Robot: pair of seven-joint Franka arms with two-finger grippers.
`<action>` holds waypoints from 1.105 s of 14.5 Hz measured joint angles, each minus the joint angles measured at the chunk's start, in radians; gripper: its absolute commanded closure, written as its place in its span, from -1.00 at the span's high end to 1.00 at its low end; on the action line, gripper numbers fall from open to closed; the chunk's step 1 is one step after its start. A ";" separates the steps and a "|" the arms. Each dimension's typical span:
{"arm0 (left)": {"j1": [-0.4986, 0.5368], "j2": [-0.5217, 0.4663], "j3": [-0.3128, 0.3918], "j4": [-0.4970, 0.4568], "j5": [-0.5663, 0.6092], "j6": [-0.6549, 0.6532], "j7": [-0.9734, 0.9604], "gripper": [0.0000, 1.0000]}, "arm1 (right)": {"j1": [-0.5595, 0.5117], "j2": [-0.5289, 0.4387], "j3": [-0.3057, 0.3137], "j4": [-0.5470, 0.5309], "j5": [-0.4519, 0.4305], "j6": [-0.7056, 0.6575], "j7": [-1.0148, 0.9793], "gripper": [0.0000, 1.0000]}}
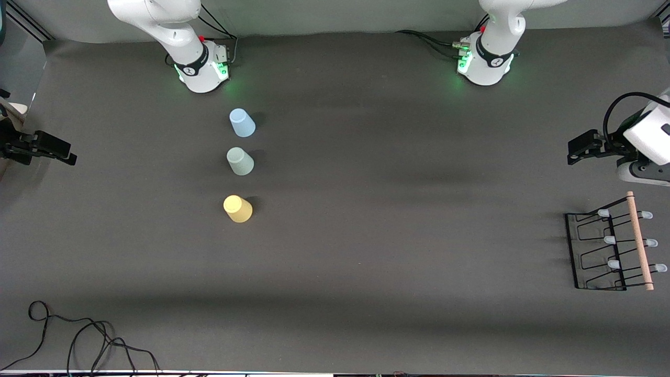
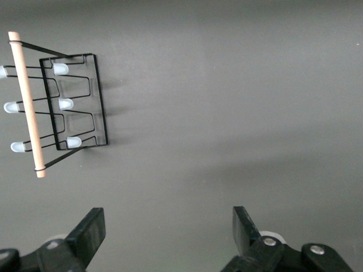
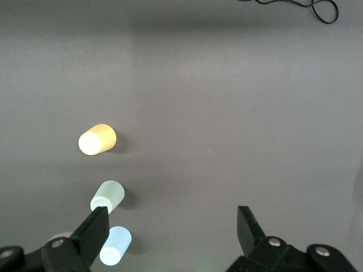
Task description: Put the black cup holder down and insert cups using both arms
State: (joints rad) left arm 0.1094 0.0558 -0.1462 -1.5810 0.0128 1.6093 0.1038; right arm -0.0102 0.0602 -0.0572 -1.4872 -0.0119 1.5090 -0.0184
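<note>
From my station I see the black thin-wire cup holder [image 1: 610, 250] with its light wooden rod handle [image 1: 639, 240] sitting at the lower right of the front view, toward the left arm's end of the dark grey table [image 1: 398, 209]. Its pale-tipped pegs [image 1: 610, 240] stand in two rows beside the rod. The left gripper [image 1: 578, 147] hangs in the air at the right edge of that view, above the rack in the frame and apart from it, over bare table. In the left wrist view its two black fingers [image 2: 91, 229] stand wide apart with nothing between them, and the rack [image 2: 74, 102] shows in the upper left of that frame, well clear of the fingertips.

The three small plastic tumblers stand upside down in a line left of centre in the front view: the light blue cup [image 1: 242, 122] closest to the right arm's base, the pale grey-green cup [image 1: 240, 161] in the middle, and the yellow cup [image 1: 238, 208] nearest the front camera. They are near one another without touching. The right gripper [image 1: 55, 150] waits at the left edge of the front view, well apart from the cups. In the right wrist view its fingers [image 3: 95, 228] are spread fully and hold nothing; the cups appear in the lower left of that frame.

A loose black cable [image 1: 78, 340] lies coiled in the lower left corner of the front view.
</note>
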 measured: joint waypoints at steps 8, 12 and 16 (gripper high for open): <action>0.006 0.008 0.010 0.000 0.002 0.060 -0.001 1.00 | -0.004 0.002 -0.001 0.000 0.000 0.000 0.000 1.00; 0.075 0.091 0.018 0.077 0.002 0.074 -0.001 1.00 | -0.004 0.003 -0.001 0.000 0.000 0.000 0.000 1.00; 0.140 0.197 0.022 0.166 0.005 0.074 0.024 1.00 | -0.003 0.006 -0.001 0.000 0.000 -0.001 0.000 1.00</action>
State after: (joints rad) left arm 0.2496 0.2532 -0.1243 -1.4151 0.0176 1.6832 0.1274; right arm -0.0129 0.0658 -0.0580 -1.4872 -0.0119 1.5083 -0.0187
